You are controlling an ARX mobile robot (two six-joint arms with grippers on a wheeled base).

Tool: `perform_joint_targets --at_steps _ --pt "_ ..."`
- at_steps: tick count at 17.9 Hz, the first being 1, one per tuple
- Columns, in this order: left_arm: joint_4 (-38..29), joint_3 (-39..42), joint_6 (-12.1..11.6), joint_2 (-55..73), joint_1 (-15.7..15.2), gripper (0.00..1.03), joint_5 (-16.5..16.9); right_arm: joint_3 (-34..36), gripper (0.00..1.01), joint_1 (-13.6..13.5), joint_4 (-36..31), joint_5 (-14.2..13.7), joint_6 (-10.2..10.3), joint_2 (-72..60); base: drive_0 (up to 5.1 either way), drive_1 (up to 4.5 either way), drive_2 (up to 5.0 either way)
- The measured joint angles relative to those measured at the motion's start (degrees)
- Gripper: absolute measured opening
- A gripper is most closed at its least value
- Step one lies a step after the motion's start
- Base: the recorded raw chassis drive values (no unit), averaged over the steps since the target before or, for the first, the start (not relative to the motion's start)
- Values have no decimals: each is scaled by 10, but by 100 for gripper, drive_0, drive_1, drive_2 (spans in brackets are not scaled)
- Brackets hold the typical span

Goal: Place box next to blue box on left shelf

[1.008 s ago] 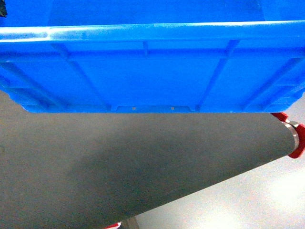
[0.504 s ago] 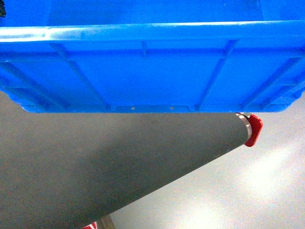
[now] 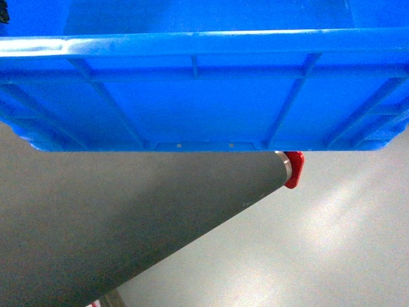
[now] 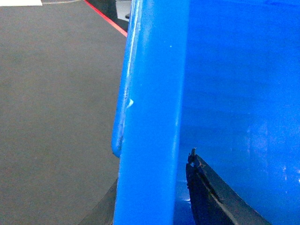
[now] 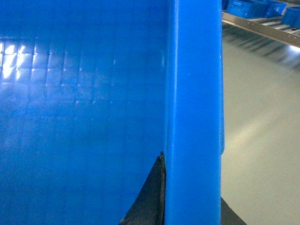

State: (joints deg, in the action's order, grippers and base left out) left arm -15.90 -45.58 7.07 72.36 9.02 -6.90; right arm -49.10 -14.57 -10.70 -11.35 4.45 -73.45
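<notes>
The box (image 3: 204,89), a bright-blue ribbed crate, fills the top half of the head view and hangs clear of the floor. Only a dark tip of my left gripper shows there, at the top left edge. In the left wrist view its thick rim (image 4: 150,117) runs between the fingers of my left gripper (image 4: 152,173), one dark finger (image 4: 211,201) inside the box and one outside. My right gripper (image 5: 192,178) clamps the opposite rim (image 5: 194,93) the same way, with its inner finger (image 5: 152,197) against the wall. A silvery shelf (image 5: 262,26) holding blue boxes (image 5: 246,7) shows at the top right; I cannot tell whether it is the left shelf.
Under the box lies a dark grey surface (image 3: 96,224) ending in a red corner piece (image 3: 294,169), with pale glossy floor (image 3: 319,256) to its right. A red line (image 4: 105,18) crosses the dark floor in the left wrist view.
The box stays fixed in the head view. The dark grey surface and its red corner have slid left beneath it, and more pale floor shows on the right.
</notes>
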Motion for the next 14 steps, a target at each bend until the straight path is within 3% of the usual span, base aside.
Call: perform_joint_targets --at_steps 14 --pt "0 0 0 0 0 30 0 0 7 0 1 0 0 0 -164 -164 -164"
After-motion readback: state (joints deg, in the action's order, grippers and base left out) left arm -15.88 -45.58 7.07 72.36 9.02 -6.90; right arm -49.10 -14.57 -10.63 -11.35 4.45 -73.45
